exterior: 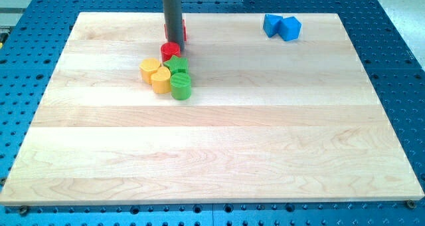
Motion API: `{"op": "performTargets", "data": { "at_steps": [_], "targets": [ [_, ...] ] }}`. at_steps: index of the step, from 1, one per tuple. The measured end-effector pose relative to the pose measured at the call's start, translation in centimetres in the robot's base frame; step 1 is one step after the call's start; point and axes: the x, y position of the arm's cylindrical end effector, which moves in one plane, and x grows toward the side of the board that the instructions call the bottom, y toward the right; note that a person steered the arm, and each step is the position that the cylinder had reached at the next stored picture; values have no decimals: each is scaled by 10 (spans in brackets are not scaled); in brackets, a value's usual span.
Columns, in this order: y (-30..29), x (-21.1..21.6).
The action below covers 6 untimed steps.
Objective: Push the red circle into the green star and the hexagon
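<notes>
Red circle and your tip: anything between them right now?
Nothing. In the camera view my tip sits directly above the red circle, apparently touching it; another red block peeks out behind the rod.

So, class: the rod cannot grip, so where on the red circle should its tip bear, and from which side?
On the red circle's wall facing the view's top, where my tip already stands. Its round upright side takes a flat push there. The green star and the yellow hexagon lie just toward the view's bottom, so pushing downward probably drives it into both.

rod (174,16): top cut by view's top | red block (184,32) behind rod: mostly hidden, shape unclear
</notes>
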Motion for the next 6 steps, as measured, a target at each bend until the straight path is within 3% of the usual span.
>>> {"op": "performTargets", "data": {
  "at_steps": [6],
  "targets": [
    [28, 40]
  ]
}}
